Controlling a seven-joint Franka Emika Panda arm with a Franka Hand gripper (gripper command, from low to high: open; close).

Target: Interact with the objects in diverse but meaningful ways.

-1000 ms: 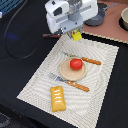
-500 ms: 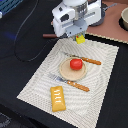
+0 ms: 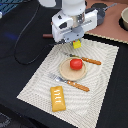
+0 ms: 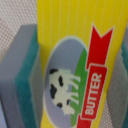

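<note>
Well, we see a black table (image 3: 20,30) that carries a pale striped placemat (image 3: 100,95), which lies at an angle and covers most of the middle of the exterior view. At the exterior view's top right there is a brownish surface (image 3: 112,27) with a round bowl (image 3: 124,18) at the edge of the picture, and a dark cable (image 3: 25,40) curves over the black table at the exterior view's left.

On the placemat stands a small tan plate (image 3: 64,74), and the red tomato (image 3: 75,64) sits on it. An orange-handled knife (image 3: 86,60) lies just behind the plate, and an orange-handled fork (image 3: 70,82) lies just in front of it, touching or nearly touching the rim. The orange-yellow ridged pastry (image 3: 58,97) lies flat near the front edge of the placemat, well apart from the plate. A thin dark-brown sausage (image 3: 47,36) shows on the black table beside the arm, partly hidden by it.

The gripper (image 3: 76,44) hangs above the far edge of the placemat and is clamped on the yellow butter block (image 4: 75,65). In the wrist view the grey and green fingers (image 4: 22,75) press on both sides of the block, whose label shows a cow and the word BUTTER. The block seems lifted off the placemat, but we cannot tell this surely
</note>
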